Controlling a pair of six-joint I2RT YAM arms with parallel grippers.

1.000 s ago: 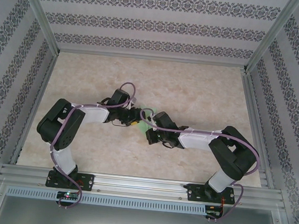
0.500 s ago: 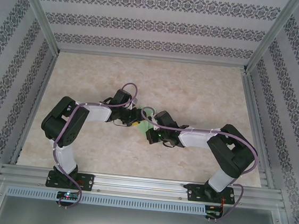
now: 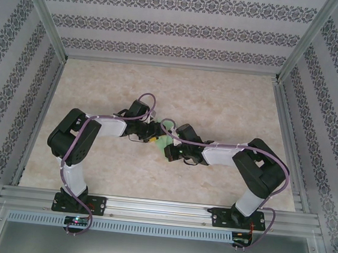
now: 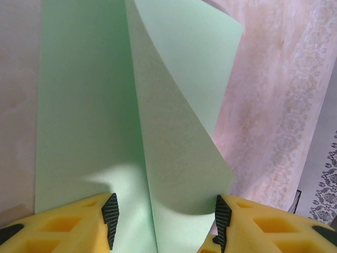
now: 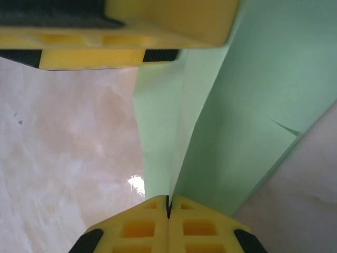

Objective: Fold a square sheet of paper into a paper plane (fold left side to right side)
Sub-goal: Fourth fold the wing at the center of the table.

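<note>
Where the two arms meet over the middle of the table [image 3: 231, 109], the right gripper [image 5: 168, 204] has its yellow fingers pressed together with no gap. A raised fold of the sheet of paper [image 4: 84, 116] runs straight down into the seam between them, so it is pinching the paper. The left gripper [image 4: 165, 220] stands roughly half open. Its black pads [image 4: 110, 216] sit well apart, one on each side of the sheet, with nothing clamped between them. A lifted flap curls up between the pads, and its lower corner comes right up to the right-hand pad; whether the two touch I cannot tell.

Seen from the right wrist, one yellow finger [image 5: 158, 21] of the left gripper lies across the top of the frame and covers that end of the paper. From overhead, the wrists and cables hide nearly all of the sheet, and a small patch of pale green shows between the two grippers. At the left wrist, the sheet's far end is cut off by the top of the frame and its near end passes under the fingers.

The paper's left part lies flat on the marbled table, its long axis running straight away from the left gripper. A crease follows that axis, and the flap to its right stands up, its free corner pointing to the right.
</note>
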